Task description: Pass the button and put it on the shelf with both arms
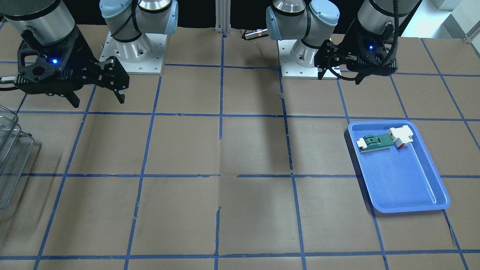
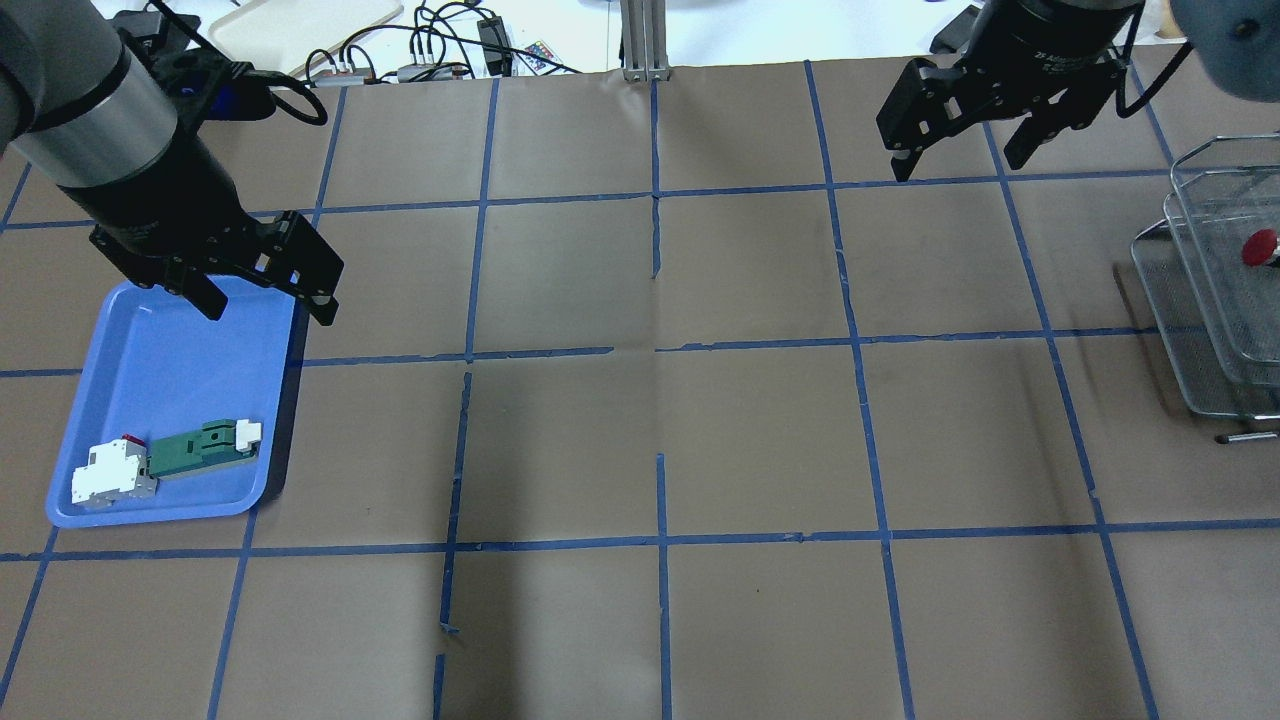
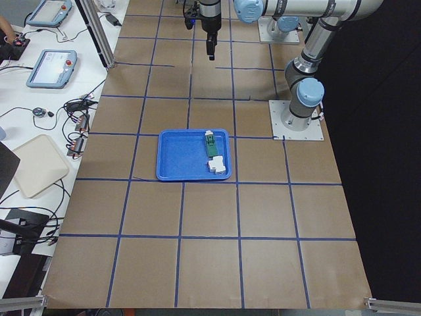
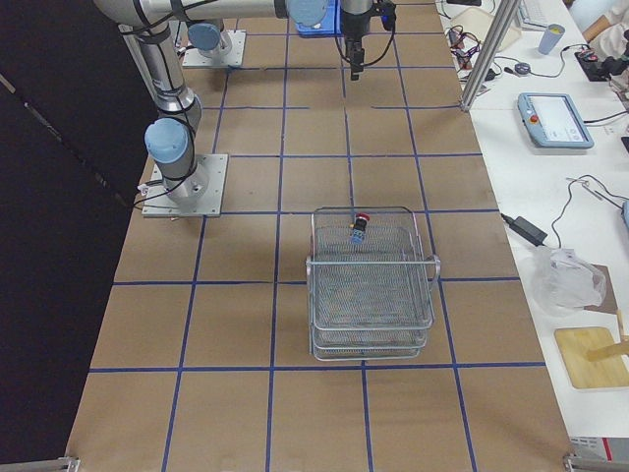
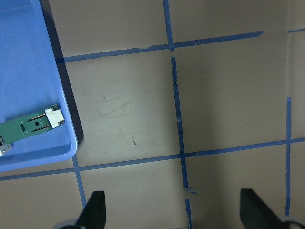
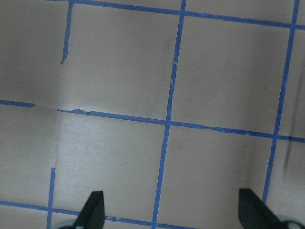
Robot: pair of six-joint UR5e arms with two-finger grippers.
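Resting in the shelf (image 4: 373,295) at the worktop's right end, the button (image 4: 360,226) lies on what looks like the top tier, close to the rim that faces the worktop's middle. Its red cap also shows from overhead. No hand touches it. The left hand (image 2: 270,312) hangs released and empty over the far edge of the blue tray (image 2: 150,350) near the worktop's left end. The right hand (image 2: 958,165) is likewise spread and empty, well apart from the shelf and toward the worktop's far edge.

Judged from this, the placing is done.

The button looks light and rigid, so a modest squeeze should carry it. Its mushroom cap is rounded and probably slick, a poor place for two flat fingers. The better hold is across the flat sides of the grey-blue block below the collar. Being top-heavy, it may tip on the shelf's mesh-like floor if nudged.

The green board part (image 2: 200,450) lies in the tray's near end.
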